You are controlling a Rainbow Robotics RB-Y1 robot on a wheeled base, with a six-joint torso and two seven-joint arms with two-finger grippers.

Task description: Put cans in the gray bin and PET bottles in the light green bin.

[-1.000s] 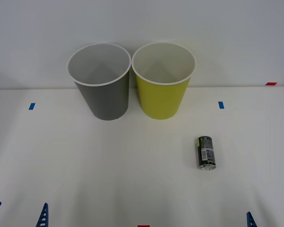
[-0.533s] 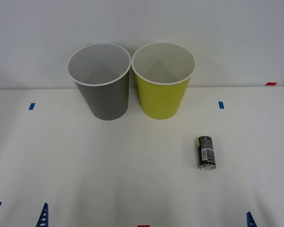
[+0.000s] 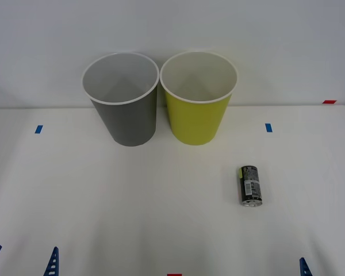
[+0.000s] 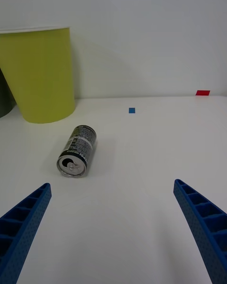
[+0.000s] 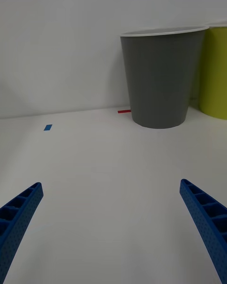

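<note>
Can (image 3: 251, 186) lying on white table (image 3: 132, 201) near light green bin (image 3: 198, 119), label unreadable; gray bin (image 3: 126, 118) beside; left gripper (image 5: 111, 232), right gripper (image 4: 111, 227) both gaping.

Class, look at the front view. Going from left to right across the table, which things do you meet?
Left blue tape mark → gray bin → light green bin → can → right blue tape mark

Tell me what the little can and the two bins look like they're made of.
Can: metal, judging by its shiny silver end with a pull tab; the body carries a black printed label. Gray bin and light green bin: probably matte plastic, smooth even-colored walls with thin white rims, though coated paperboard can't be ruled out.
</note>
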